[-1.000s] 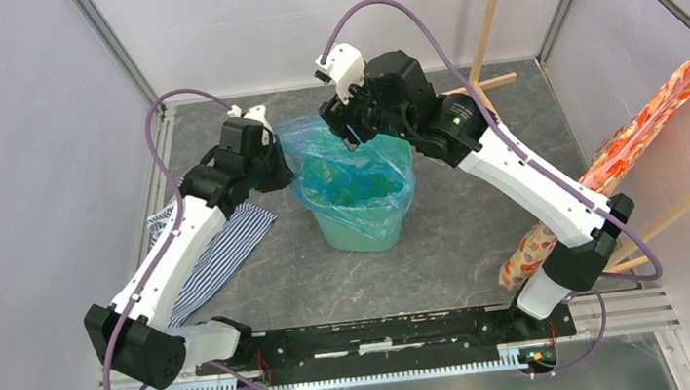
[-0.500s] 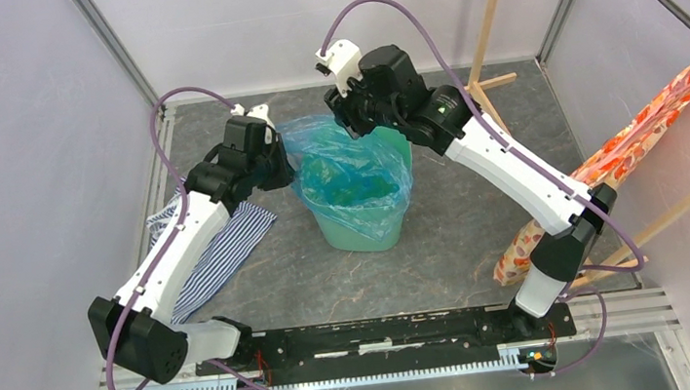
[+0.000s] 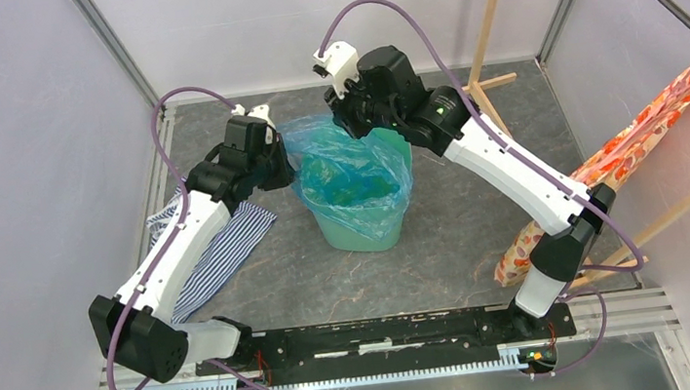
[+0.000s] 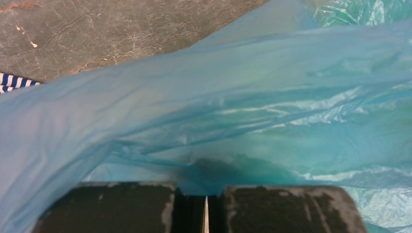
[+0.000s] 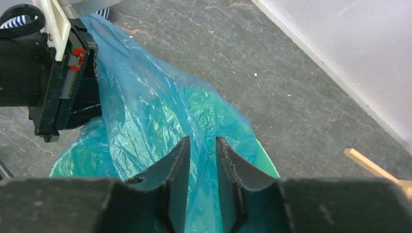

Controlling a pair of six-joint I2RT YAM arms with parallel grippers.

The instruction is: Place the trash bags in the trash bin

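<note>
Light-blue trash bag (image 3: 350, 170): lying draped inside and over the mint-green trash bin (image 3: 365, 234), near the table's (image 3: 445, 242) middle.
Left gripper (image 4: 205, 196): fingers are pressing together on the bag's left hem.
Right gripper (image 5: 201, 143): fingers are hovering slightly apart above the bag, gripping nothing.
Technique: likely spreading the hem over the bin's mouth, so pulling evenly and gently is mattering, or the bin could tip.

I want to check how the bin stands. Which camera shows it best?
The top view: the bin shows its walls, upright, with the bag draped over its mouth. The right wrist catches only a strip of rim; the left wrist sees just bag.
</note>
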